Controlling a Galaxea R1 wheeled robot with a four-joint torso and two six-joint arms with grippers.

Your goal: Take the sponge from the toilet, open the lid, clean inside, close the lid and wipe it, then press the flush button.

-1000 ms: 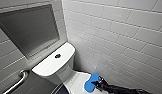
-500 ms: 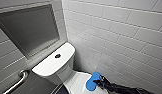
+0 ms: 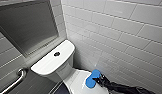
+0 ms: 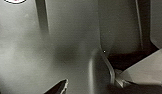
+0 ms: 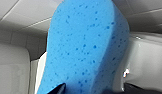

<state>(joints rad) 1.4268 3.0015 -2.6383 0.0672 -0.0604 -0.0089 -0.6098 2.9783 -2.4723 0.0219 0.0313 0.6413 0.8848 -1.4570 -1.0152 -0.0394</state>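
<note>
The white toilet (image 3: 53, 62) stands against the tiled wall, with a round flush button (image 3: 57, 53) on its tank top. Its lid (image 3: 74, 82) is down. The blue sponge (image 3: 92, 78) rests on the right side of the lid. My right gripper (image 3: 99, 81) reaches in from the lower right and is at the sponge's middle, its jaws standing wide. Up close in the right wrist view, the sponge (image 5: 84, 50) sits between the dark tips of the right gripper (image 5: 97, 90), with the tiled wall behind it. The left wrist view faces a smooth dark grey surface (image 4: 59, 45).
A white tiled wall (image 3: 117, 32) runs close along the toilet's right side. Behind the tank is a recessed grey panel (image 3: 27, 25). A metal grab bar (image 3: 14, 80) is fixed at the lower left.
</note>
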